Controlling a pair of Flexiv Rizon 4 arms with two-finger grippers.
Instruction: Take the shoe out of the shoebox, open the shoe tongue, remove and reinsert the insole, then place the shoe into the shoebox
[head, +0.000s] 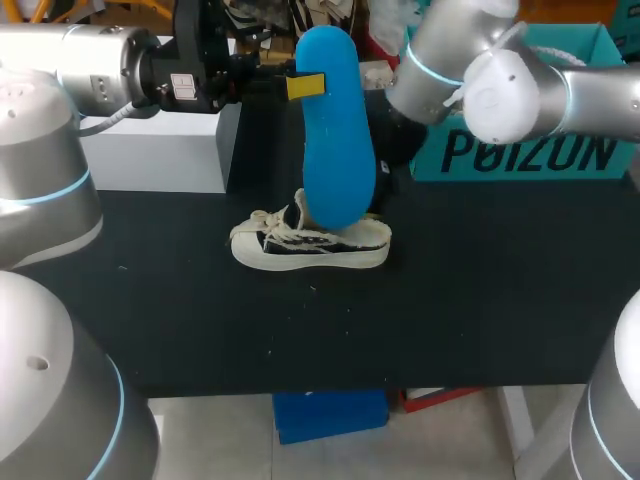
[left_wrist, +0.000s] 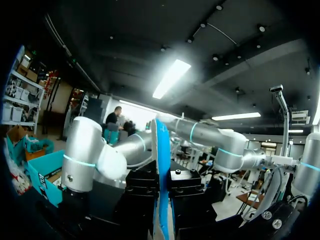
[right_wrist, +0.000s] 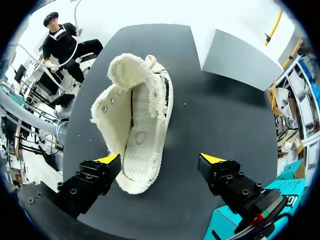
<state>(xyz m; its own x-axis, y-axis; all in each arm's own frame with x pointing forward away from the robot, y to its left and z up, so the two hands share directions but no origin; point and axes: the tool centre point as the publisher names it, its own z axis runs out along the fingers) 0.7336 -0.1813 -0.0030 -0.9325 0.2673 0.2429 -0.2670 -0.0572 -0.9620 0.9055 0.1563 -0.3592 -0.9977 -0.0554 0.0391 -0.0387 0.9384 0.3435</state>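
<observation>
Blue foam insole (head: 335, 130) is being clamped upright by left gripper (head: 312, 86) above white canvas shoe (head: 310, 245). Right gripper (right_wrist: 160, 167) is being held open over shoe.

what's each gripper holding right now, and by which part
The left gripper pinches the blue foam insole near its upper end; the right gripper is open, holding nothing.

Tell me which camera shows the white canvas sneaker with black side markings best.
The right wrist view: the white canvas sneaker lies ahead of the open right gripper, with its opening and inside fully visible. The head view shows only its side, partly behind the blue foam insole. The left wrist view misses it.
</observation>
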